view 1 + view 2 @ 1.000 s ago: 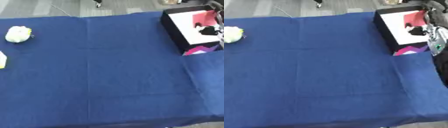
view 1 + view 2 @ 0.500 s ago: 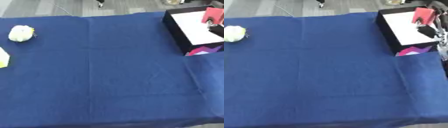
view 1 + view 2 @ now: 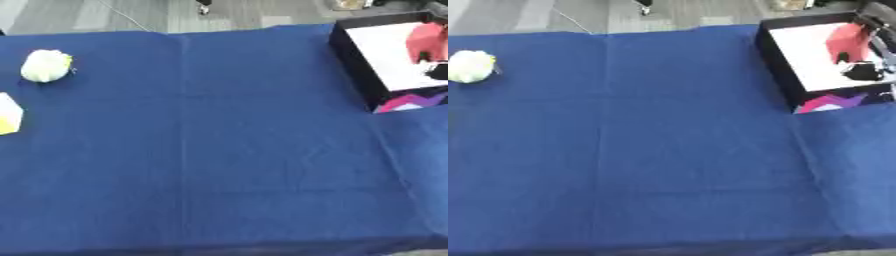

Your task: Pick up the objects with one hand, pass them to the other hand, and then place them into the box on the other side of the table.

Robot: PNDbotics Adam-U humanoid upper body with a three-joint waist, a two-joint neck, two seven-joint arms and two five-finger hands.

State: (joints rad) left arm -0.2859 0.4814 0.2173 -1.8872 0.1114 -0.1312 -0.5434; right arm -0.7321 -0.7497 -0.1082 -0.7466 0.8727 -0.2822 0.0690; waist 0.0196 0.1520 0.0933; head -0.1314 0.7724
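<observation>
Right hand (image 3: 866,70): cut off at frame edge, dark fingers over box (image 3: 773,55), grip state cannot be told | red object (image 3: 846,42): above box's white floor, touching hand | pale round object (image 3: 470,66): far left on blue cloth (image 3: 667,150) | yellow-white item (image 3: 7,114): cropped at left edge | left hand: unseen

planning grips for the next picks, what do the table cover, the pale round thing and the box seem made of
Table cover: looks like woven cloth, matte dark blue, with fold creases and soft drape at the edges.
Pale round thing: seems soft, maybe plush or foam; whitish-green with an uneven, fuzzy outline. Uncertain.
Box: probably cardboard, with thin, straight black walls, a flat white floor and a printed pink and purple side.
</observation>
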